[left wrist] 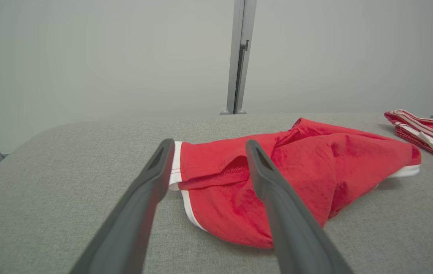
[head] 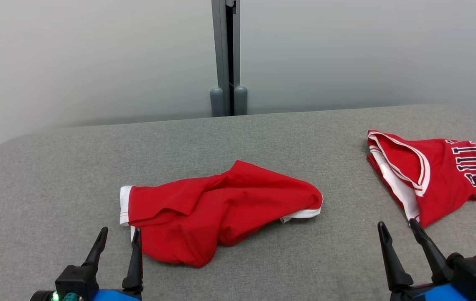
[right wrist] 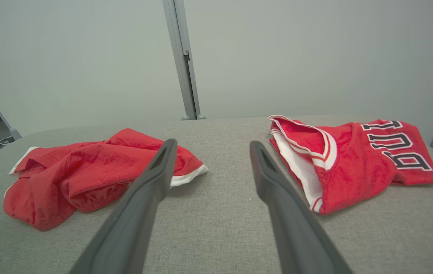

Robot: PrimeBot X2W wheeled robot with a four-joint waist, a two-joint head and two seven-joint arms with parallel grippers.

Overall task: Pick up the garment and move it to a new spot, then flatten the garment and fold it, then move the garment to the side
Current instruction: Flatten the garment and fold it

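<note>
l gripper [head: 120,230] & r gripper [head: 396,222] both spread, empty, w/ crumpled red garment [head: 221,209] near l one.

two red garments [head: 221,209] [head: 442,175], two hands [head: 120,230] [head: 396,222], one table [head: 54,167]

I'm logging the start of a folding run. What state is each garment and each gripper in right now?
red garment: crumpled in a heap mid-table, not flattened, not held.
lettered jersey: folded, lying at the table's right end, not held.
left gripper: open, empty, by the red garment's near left edge.
right gripper: open, empty, beside the jersey's near corner.
</note>
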